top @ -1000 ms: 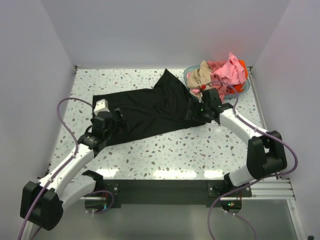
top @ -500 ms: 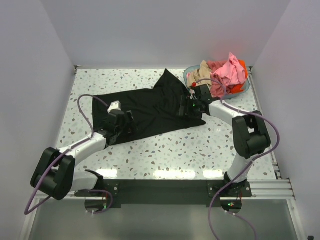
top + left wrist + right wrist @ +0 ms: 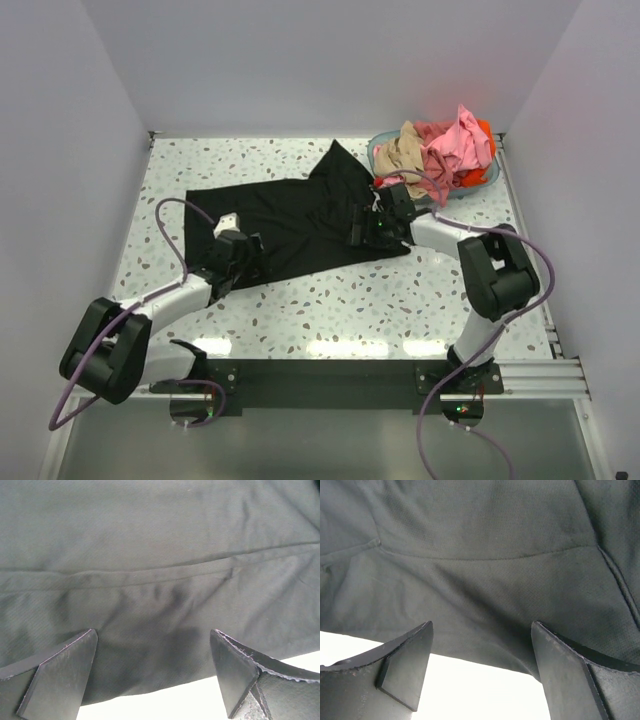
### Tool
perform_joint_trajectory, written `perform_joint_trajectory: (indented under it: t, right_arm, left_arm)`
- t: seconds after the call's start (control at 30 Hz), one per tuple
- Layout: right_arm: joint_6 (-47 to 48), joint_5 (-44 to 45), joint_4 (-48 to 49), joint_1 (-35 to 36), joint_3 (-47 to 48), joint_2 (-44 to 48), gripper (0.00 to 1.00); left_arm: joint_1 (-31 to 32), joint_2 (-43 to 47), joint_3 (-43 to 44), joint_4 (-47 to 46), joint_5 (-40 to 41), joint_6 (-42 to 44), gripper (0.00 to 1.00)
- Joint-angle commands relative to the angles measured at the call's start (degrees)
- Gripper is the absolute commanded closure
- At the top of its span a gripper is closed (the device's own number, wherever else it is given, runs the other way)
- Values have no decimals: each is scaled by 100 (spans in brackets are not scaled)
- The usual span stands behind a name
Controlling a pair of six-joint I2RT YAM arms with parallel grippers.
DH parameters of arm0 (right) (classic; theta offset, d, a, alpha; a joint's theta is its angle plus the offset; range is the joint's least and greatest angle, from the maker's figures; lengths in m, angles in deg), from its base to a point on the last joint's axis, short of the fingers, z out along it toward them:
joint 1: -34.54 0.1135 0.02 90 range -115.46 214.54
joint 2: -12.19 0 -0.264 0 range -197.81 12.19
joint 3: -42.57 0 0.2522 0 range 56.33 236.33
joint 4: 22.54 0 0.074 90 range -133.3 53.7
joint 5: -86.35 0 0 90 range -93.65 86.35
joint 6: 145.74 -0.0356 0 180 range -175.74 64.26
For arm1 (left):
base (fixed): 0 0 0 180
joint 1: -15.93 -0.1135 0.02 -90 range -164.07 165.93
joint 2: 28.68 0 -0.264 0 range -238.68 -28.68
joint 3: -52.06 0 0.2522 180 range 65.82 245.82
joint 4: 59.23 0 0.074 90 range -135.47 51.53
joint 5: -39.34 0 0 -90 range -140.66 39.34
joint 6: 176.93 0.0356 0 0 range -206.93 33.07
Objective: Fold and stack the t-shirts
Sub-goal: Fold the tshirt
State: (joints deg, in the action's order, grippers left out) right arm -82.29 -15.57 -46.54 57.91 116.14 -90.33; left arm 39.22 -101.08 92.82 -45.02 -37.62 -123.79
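Note:
A large black t-shirt [image 3: 295, 215] lies spread on the speckled table [image 3: 340, 300], and its cloth fills both wrist views [image 3: 160, 555] [image 3: 485, 545]. My left gripper [image 3: 243, 258] is low over the shirt's near left edge, jaws wide open, with the hem [image 3: 150, 645] between the fingers and nothing pinched. Over the shirt's near right edge my right gripper [image 3: 362, 228] also stands open, the hem [image 3: 485, 630] between its fingers. Pink [image 3: 455, 140], tan-beige [image 3: 400, 150] and orange-red [image 3: 485, 128] t-shirts are heaped at the back right.
The heap of shirts sits in a teal round basket [image 3: 480, 182] in the back right corner. White walls close the table on the left, back and right. Bare tabletop shows in front of the black shirt.
Both grippers have slid inward and lower onto the black shirt's near edge: the left toward the right, the right toward the left. Both stayed open.

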Motion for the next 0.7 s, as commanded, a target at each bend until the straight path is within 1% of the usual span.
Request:
perform_joint_trajectory:
  t: [0.0, 0.13, 0.23, 0.27, 0.33, 0.4, 0.47, 0.5, 0.57, 0.6, 0.67]
  right_arm:
    - [-289, 85, -409, 44, -750, 223, 17]
    - [-597, -29, -286, 70, -1392, 837, 17]
    - [-904, -82, -154, 193, -1954, 1207, 17]
    - [-1062, -73, -145, 237, -2225, 1452, 17]
    - [-1194, -38, -180, 343, -2473, 1690, 17]
    - [-1344, 49, -259, 378, -2825, 2121, 17]
    - [-1406, 224, -513, 378, -3105, 2472, 16]
    - [-1432, 286, -627, 378, -3185, 2830, 16]
    - [-1441, 374, -1014, 387, -3291, 3166, 16]
    - [-1441, 401, -1128, 387, -3300, 3560, 16]
    - [-1432, 524, -1559, 387, -3170, 3939, 15]
  left_arm:
    - [0, 182, -73, 315, 208, -66, 0]
    - [0, 200, -187, 535, 76, -137, 0]
    - [0, 331, -248, 920, 225, -269, 0]
    - [0, 489, -283, 1000, 243, -312, 0]
    - [0, 700, -450, 1141, 156, -427, 0]
    - [9, 1008, -599, 1238, 68, -488, 0]
    - [18, 1244, -678, 1414, 15, -497, 0]
    - [27, 1298, -757, 1345, -142, -506, 0]
    - [35, 1404, -767, 1388, -135, -550, 0]
    - [35, 1430, -749, 1440, -100, -541, 0]
    - [44, 1483, -662, 1510, -65, -498, 0]
